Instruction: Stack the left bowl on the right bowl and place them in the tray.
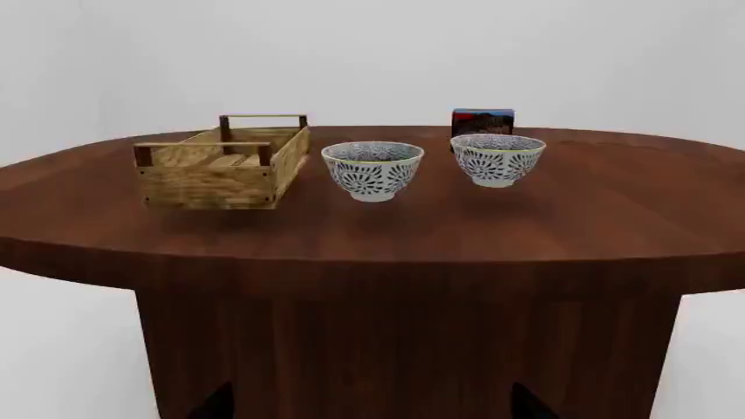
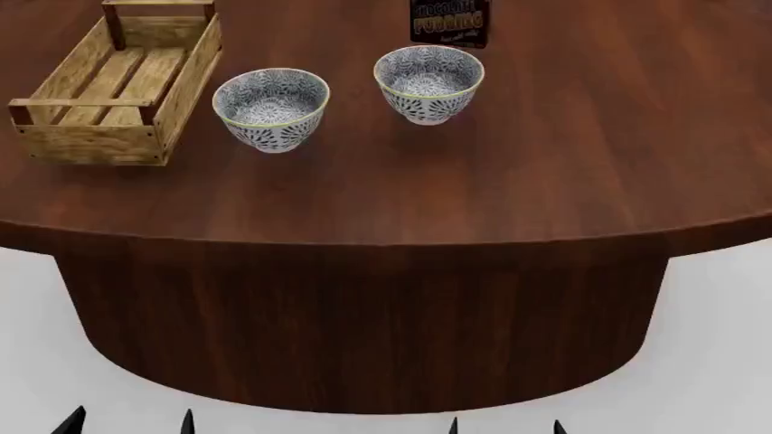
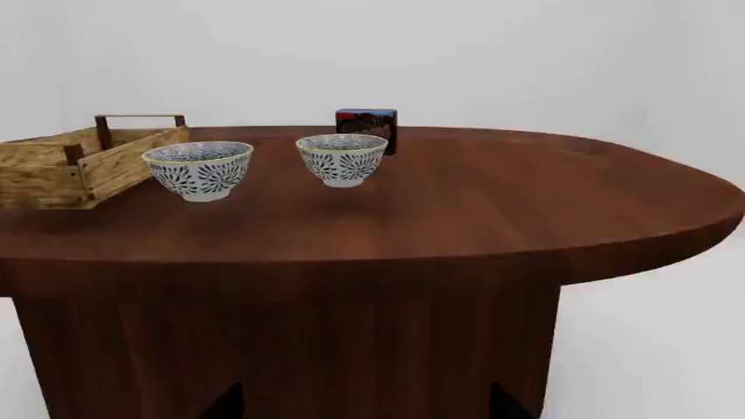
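Two white bowls with a dark blue flower pattern stand upright on the brown table (image 2: 399, 199). The left bowl (image 2: 271, 108) (image 1: 372, 170) (image 3: 198, 168) sits just right of the tray (image 2: 115, 86) (image 1: 223, 166) (image 3: 64, 166), a light-wood slatted crate at the table's left, which holds nothing. The right bowl (image 2: 429, 83) (image 1: 497, 158) (image 3: 342, 158) stands a little farther back. My left gripper (image 2: 129, 422) (image 1: 372, 403) and right gripper (image 2: 504, 426) (image 3: 358, 403) hang low in front of the table, below its top, both open and empty. Only their dark fingertips show.
A chocolate pudding box (image 2: 449, 22) (image 1: 482, 122) (image 3: 366, 125) stands upright right behind the right bowl. The table's rounded front edge and thick pedestal (image 2: 362, 316) lie between my grippers and the bowls. The table's right half is bare wood.
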Controlling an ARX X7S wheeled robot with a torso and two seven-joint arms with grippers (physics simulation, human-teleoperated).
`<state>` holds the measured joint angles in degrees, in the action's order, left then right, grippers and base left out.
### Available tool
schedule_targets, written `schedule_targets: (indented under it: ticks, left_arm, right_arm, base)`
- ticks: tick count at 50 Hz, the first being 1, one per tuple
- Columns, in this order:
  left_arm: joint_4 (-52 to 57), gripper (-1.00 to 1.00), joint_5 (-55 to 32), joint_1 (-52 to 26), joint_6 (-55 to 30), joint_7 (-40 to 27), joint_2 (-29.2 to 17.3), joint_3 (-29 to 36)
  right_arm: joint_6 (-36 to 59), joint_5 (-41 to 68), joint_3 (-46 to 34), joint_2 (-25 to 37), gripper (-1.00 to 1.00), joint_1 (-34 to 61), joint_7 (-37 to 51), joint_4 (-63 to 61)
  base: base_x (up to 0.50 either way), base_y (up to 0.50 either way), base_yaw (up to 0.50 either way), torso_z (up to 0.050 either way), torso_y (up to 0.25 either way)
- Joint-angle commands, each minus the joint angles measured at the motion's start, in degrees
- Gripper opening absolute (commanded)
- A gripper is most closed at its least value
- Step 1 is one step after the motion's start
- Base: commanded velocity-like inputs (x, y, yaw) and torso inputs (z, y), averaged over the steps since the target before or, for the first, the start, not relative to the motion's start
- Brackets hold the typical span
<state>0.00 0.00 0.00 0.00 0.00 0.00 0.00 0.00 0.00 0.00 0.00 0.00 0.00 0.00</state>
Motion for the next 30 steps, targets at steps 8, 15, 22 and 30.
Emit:
schedule_targets:
  ticks: [8, 15, 22, 30]
  left_arm:
    - [13.6, 1.00, -0.2, 0.6, -10.7, -3.1, -3.2, 0.5]
    - [32.1, 1.00, -0.5, -1.5, -30.7, -5.0, -5.7, -3.6]
    - [43.5, 1.00, 0.1, -6.0, -45.1, -5.2, -8.8, -4.5]
    - [53.6, 1.00, -0.2, -13.2, -59.3, -4.1, -12.3, -5.8]
  right_arm:
    - [15.4, 0.1, -1.0, 2.7, 1.00, -0.7, 3.7, -15.9]
    - [35.4, 2.3, 3.9, 5.0, 1.00, 4.1, 5.0, -36.5]
    - [54.4, 1.0, 4.3, 8.9, 1.00, 11.6, 6.3, -47.7]
    - [69.3, 1.5, 6.4, 11.3, 1.00, 19.8, 5.6, -56.0]
  base:
    - [0.00, 0.00, 0.00, 0.000, 0.000]
    - [0.00, 0.00, 0.00, 0.000, 0.000]
    - [0.00, 0.00, 0.00, 0.000, 0.000]
    - [0.00, 0.00, 0.00, 0.000, 0.000]
